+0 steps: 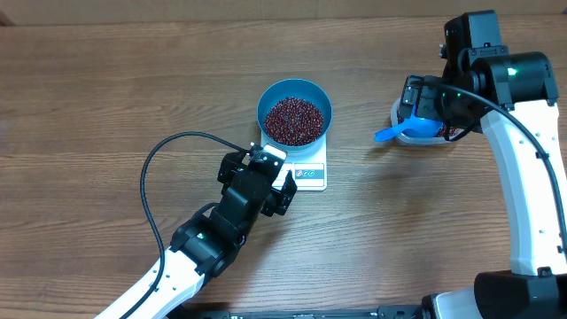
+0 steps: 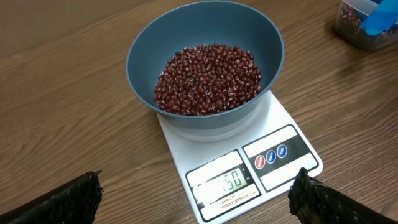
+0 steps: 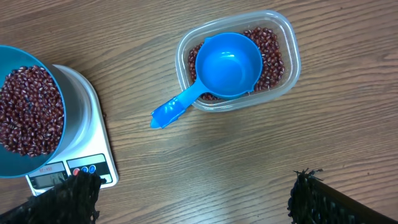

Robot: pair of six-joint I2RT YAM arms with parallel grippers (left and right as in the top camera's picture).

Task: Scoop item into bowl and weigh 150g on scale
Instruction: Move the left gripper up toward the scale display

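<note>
The blue bowl (image 1: 295, 91) stands on the white scale (image 1: 312, 173) and holds a heap of dark red-brown beans (image 1: 294, 120). In the left wrist view the bowl (image 2: 205, 121) with its beans (image 2: 208, 78) fills the top, and the scale (image 2: 280, 118) shows its display partly washed by glare, "50" legible. My left gripper (image 1: 276, 170) hovers open at the scale's front edge, its fingers (image 2: 74, 199) wide apart and holding nothing. My right gripper (image 1: 413, 99) hangs open above the table near the tub, empty, fingers (image 3: 311, 196) spread.
A clear plastic tub (image 3: 291, 62) at the right holds more beans (image 3: 273, 59) and a blue handled scoop (image 3: 227, 65), whose handle sticks out over the rim toward the scale (image 3: 93, 124). The left arm's black cable (image 1: 155, 168) loops over the wooden table.
</note>
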